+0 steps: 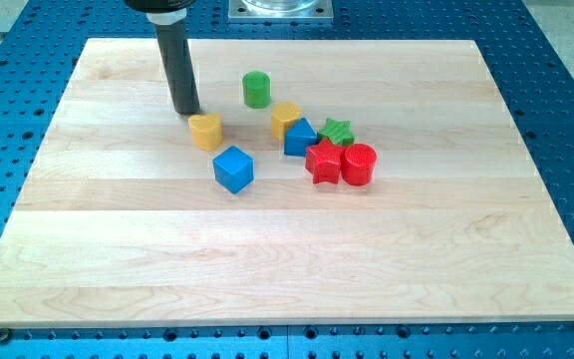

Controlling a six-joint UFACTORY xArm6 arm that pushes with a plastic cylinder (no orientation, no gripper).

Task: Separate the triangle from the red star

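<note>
Dark rod entering from the view's top edge, left of centre, standing nearly upright over the wooden board [118, 249], upper part cut off by the frame. No jaws or fingers on it, only a plain rod end, holding nothing. My tip [187, 112] down at board level, just beside the yellow heart-shaped block [205, 130], at its upper-left corner; touching or a hair apart, impossible to tell from this angle.

Blue triangle block [300, 137] in the cluster right of centre, pressed in among neighbours: yellow block [285, 118] at its upper left, shape not clear, partly covered by the triangle; green star [337, 131] to its right, only its lower edge hidden behind the red pieces; red star [323, 162] just below and to the right, apparently touching the triangle's lower corner. Red cylinder [358, 165] against the red star's right side.

Green cylinder [256, 89] standing alone above the cluster, toward the view's top. Blue cube [233, 169] alone below the yellow heart, apart from both it and the cluster.

Tip well apart from the triangle and red star, with the yellow heart lying between.

Metal base plate [280, 9] at the view's top, cut off by the frame. Blue perforated table [556, 110] around the board.
</note>
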